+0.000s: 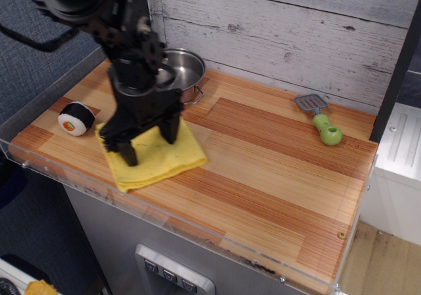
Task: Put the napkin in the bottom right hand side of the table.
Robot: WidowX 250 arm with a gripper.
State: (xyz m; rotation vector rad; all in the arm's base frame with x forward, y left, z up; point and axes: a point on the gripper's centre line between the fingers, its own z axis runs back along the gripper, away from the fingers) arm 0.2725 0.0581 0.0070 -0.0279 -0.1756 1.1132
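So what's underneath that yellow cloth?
Only the wooden table shows around the napkin. Its layers hide anything beneath; the open gripper stands on top.

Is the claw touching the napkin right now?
Cannot tell. The only view shows the open claw with both fingertips over the napkin, but this angle reveals neither contact nor a gap.

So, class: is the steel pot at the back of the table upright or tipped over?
Upright. The pot stands with its open mouth facing up and its shiny inside visible; the arm hides its left part.
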